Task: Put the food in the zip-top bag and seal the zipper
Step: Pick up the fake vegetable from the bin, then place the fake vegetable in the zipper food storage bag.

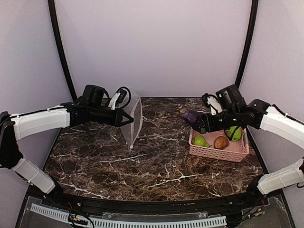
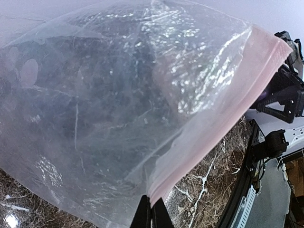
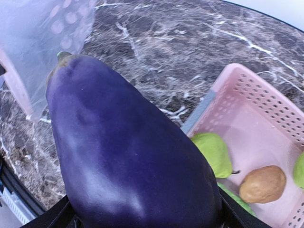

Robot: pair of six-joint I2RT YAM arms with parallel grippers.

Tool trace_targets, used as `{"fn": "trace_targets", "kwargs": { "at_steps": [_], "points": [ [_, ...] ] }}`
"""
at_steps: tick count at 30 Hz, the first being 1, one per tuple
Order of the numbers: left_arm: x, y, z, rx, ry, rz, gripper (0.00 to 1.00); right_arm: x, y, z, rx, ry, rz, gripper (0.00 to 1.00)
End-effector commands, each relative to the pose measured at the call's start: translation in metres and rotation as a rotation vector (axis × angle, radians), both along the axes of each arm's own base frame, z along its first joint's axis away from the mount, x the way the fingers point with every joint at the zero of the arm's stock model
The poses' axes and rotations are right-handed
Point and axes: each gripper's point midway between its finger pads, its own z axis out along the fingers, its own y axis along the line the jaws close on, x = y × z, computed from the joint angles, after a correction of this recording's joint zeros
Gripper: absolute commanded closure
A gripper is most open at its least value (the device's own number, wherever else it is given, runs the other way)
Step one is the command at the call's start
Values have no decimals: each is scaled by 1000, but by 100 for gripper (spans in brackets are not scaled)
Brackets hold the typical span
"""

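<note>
One eggplant, clamped in the right gripper, hangs toward the desk's right edge; left gripper pinches the zip-top bag. Loading: next needs aiming into its mouth.

Soft, even light from above fills the top view. The pale walls are bright, and the dark marble desk shows only faint shadows and no strong glare. The black posts bow near the frame edges. In the left wrist view the zip-top bag sits close and hazy, its crinkles speckled with white glare. In the right wrist view the eggplant looks slightly soft, with a broad pale sheen. The pink basket behind it is sharper.
</note>
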Motion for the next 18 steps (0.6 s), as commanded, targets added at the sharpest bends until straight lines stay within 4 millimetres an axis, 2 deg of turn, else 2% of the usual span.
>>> {"fn": "trace_targets", "kwargs": {
  "at_steps": [1,4,8,14,18],
  "points": [
    [0,-8,1,-16,1,-10,99,-31,54,2,38,87,49,43],
    [-1,-9,-2,-10,7,-12,99,-45,97,9,39,95,125,43],
    [-3,-12,-6,-2,8,-16,99,-50,136,10,36,107,169,43],
    [-5,-13,-5,6,0,-20,99,-48,162,0,60,169,162,44],
    [-7,-15,-3,3,-3,-31,99,-37,165,-12,34,178,104,43]
  ]
}}
